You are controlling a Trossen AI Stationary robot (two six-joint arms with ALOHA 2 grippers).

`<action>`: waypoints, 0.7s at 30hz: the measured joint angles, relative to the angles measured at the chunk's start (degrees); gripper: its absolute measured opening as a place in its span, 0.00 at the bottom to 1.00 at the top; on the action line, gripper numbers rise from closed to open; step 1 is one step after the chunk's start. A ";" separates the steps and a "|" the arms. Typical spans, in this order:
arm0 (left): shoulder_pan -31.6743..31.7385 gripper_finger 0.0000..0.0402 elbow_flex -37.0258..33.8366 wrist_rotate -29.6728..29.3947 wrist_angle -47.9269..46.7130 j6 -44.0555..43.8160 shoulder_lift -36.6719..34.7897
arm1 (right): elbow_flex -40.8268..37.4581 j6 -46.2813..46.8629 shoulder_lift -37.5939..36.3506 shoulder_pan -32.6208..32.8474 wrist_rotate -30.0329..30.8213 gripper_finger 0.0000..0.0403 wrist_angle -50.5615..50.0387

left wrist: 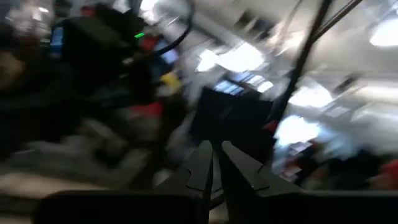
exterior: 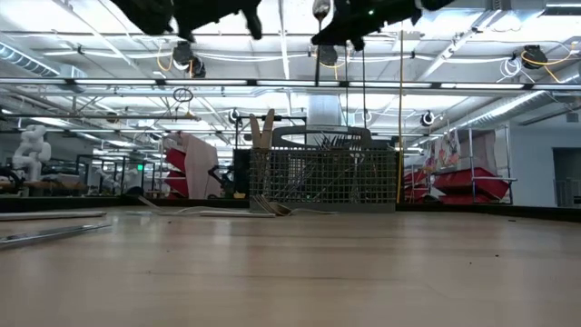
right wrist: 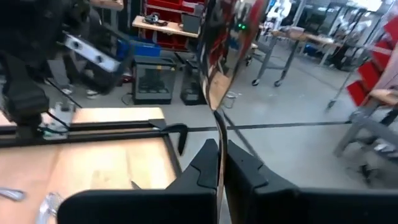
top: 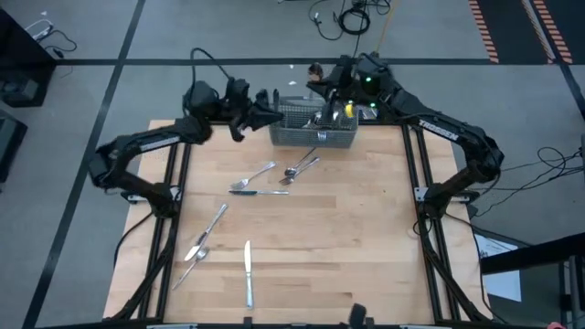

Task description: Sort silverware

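My right claw (right wrist: 219, 163) is clamped on a spoon (right wrist: 225, 50), up above the far end of the wire-mesh basket (top: 313, 135). The spoon stands handle-down between my fingers, bowl up. The bowl is polished enough to mirror the room, and the handle is a thin dark line running into the grip. In the high view the same spoon (top: 316, 69) shows as a small shiny oval just beyond the basket.

My left claw (left wrist: 213, 167) is beside the basket's left end, raised off the worktop (top: 347, 238). Its tips sit almost together with only a thin slit between them and nothing held.

The rest of the silverware is slim bright metal. Several pieces stand upright in the basket. A loose cluster of spoons and forks (top: 276, 174) lies on the worktop just in front of it, with a straight knife (top: 260, 192) beside them. Closer to the near edge are two crossed pieces (top: 206, 236) on the left and a lone knife (top: 248, 271) lying lengthwise near the middle.

From table height, the handles poke up past the basket rim (exterior: 322, 150).
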 joint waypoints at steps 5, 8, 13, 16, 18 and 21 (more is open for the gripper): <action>0.74 0.09 0.00 -22.28 -32.87 26.31 -9.35 | -0.02 2.98 3.55 1.97 3.20 0.00 2.75; 0.79 0.09 -0.02 -39.95 -43.73 30.78 -13.49 | -0.02 4.01 5.38 2.87 7.49 0.00 3.25; 0.74 0.09 -0.28 -51.74 -49.97 31.88 -17.32 | -0.01 5.72 9.58 4.38 12.88 0.00 7.78; 0.74 0.09 -1.74 -53.05 -49.94 31.84 -18.70 | 0.00 7.87 12.71 5.15 15.74 0.00 11.38; 0.74 0.09 -3.19 -53.05 -50.15 31.77 -19.55 | -0.02 8.54 14.60 5.89 19.68 0.00 12.21; 0.74 0.09 -5.50 -52.88 -49.80 31.33 -21.17 | -0.09 8.72 16.34 6.59 23.26 0.00 12.18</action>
